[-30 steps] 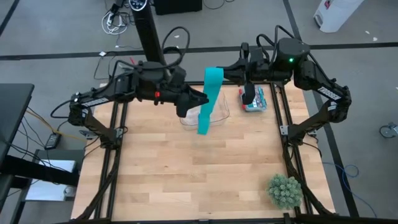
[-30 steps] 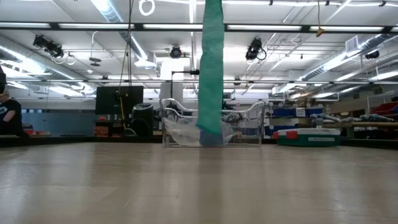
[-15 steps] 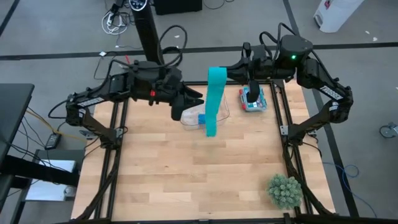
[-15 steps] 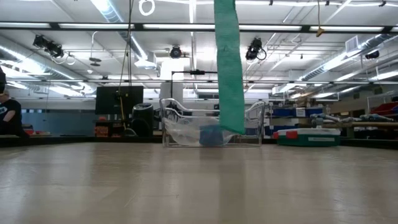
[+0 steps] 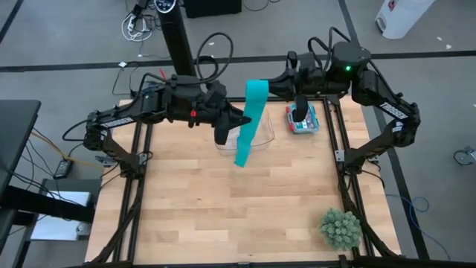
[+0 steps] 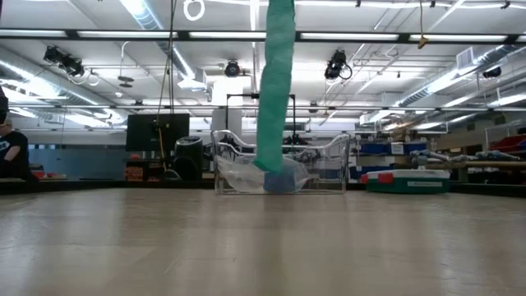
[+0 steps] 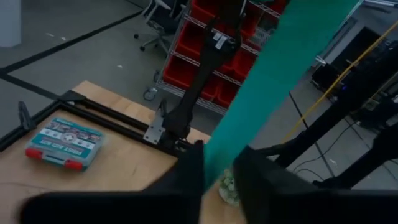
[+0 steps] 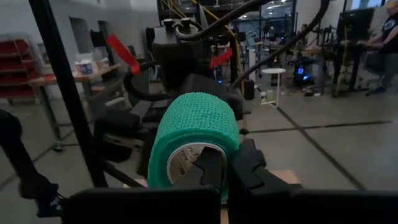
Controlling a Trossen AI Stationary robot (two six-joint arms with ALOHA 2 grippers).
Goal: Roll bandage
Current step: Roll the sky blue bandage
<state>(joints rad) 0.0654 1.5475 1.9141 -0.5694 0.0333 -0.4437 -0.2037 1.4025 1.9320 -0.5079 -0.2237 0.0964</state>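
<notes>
Your right gripper (image 8: 221,171) is clamped on the bandage (image 8: 194,144): its two dark fingers (image 8: 244,163) pinch the rim of the teal roll at the cardboard core, which faces the wrist camera. From above, that gripper (image 5: 269,87) sits high over the far edge of the tabletop (image 5: 223,201), and the loose end of the bandage (image 5: 249,123) hangs from it as a long teal ribbon, slanting down toward the clear plastic tray (image 5: 262,135). In the low view the ribbon (image 6: 274,82) drops from the top of the picture, its free end in line with the tray (image 6: 333,168), clear of the tabletop; a blue roll (image 6: 278,182) lies inside the tray.

Your left gripper (image 5: 225,134) is high at the ribbon's left side, over the tray's far-left edge. In its wrist view the fingers (image 7: 186,177) stand a little apart with the ribbon (image 7: 273,81) passing up between them; you cannot tell whether they are pressing the fabric.

Farther out, a small teal case with red clips (image 5: 303,119) lies on the tabletop under the right arm, and a green artificial plant (image 5: 341,227) stands at the near right corner. A person (image 6: 10,148) is at the left edge of the room.
</notes>
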